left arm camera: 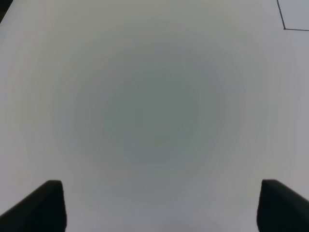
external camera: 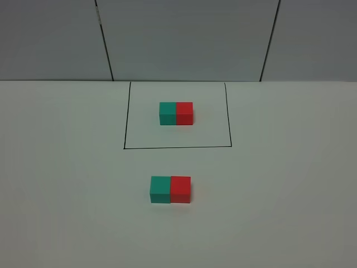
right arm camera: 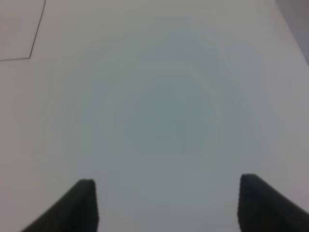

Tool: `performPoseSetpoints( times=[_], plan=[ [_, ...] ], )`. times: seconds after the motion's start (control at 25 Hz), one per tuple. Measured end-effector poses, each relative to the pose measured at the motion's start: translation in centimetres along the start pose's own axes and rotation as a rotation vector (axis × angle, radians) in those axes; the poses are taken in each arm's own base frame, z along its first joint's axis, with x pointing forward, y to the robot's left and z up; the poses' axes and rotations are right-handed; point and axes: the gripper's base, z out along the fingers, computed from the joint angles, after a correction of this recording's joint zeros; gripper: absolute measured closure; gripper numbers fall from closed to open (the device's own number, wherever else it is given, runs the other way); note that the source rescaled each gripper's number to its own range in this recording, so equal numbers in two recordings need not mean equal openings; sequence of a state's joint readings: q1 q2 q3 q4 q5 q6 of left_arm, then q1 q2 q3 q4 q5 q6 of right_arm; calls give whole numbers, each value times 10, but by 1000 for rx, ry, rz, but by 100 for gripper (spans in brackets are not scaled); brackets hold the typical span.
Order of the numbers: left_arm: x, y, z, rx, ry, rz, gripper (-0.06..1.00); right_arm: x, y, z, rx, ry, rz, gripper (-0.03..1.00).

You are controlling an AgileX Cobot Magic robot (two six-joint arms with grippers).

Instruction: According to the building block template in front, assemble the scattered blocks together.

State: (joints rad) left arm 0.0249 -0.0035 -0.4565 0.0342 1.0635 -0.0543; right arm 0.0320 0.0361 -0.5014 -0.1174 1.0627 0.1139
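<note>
The building block template (external camera: 176, 113), a teal-green cube joined to a red cube, sits inside a thin black drawn rectangle (external camera: 177, 148) at the back of the white table. In front of it, outside the frame, the scattered teal-green cube (external camera: 160, 190) and red cube (external camera: 181, 189) stand side by side, touching, teal on the left. Neither gripper shows in the exterior high view. The left gripper (left arm camera: 157, 205) is open over bare table; the right gripper (right arm camera: 166, 203) is open over bare table. Both hold nothing.
The white table (external camera: 67, 184) ends at a grey panelled wall (external camera: 184, 39) behind. A corner of the drawn rectangle shows in the left wrist view (left arm camera: 285, 28) and in the right wrist view (right arm camera: 30, 57).
</note>
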Motion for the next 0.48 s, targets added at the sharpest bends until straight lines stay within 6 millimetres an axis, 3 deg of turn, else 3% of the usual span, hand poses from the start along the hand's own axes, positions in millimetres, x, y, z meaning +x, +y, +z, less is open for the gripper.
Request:
performPoseSetpoints(
  times=[0.48],
  plan=[
    [0, 0, 0, 0, 0, 0, 3, 0, 0, 0, 0, 1, 0, 22]
  ],
)
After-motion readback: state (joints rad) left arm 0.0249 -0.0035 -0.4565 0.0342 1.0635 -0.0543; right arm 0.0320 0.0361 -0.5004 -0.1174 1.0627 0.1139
